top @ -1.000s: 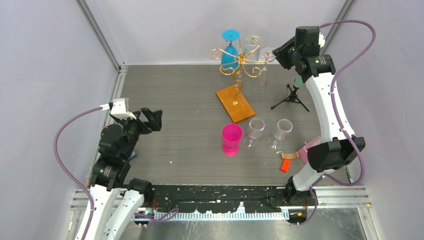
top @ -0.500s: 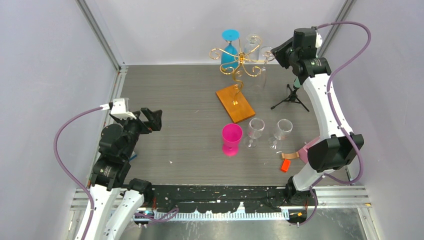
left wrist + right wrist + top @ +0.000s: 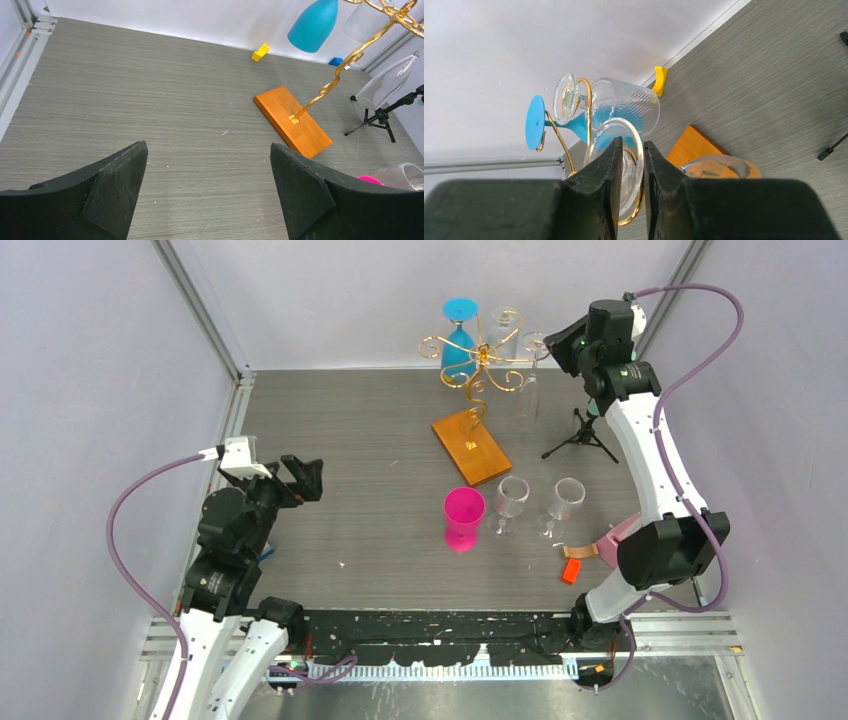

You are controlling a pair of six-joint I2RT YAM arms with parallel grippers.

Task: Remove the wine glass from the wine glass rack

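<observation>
The right gripper (image 3: 633, 147) is closing on the foot of a clear glass (image 3: 527, 392), which hangs from the rack (image 3: 470, 445) on the side nearest this gripper. The left gripper (image 3: 207, 160) gapes idle, far from the rack. Grasp seems nearly done; next, I think, slide the glass outward off the wire without pulling the rack.

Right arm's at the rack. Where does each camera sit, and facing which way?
Top external: above and behind the bases, looking down on the table; left arm and right arm show.
Left wrist: high at left, facing the wine glass rack at far right; open left gripper below.
Right wrist: high beside the rack's top, facing the back wall; right gripper straddles the wine glass foot.
Shared: all three show the rack and its blue glass.
</observation>
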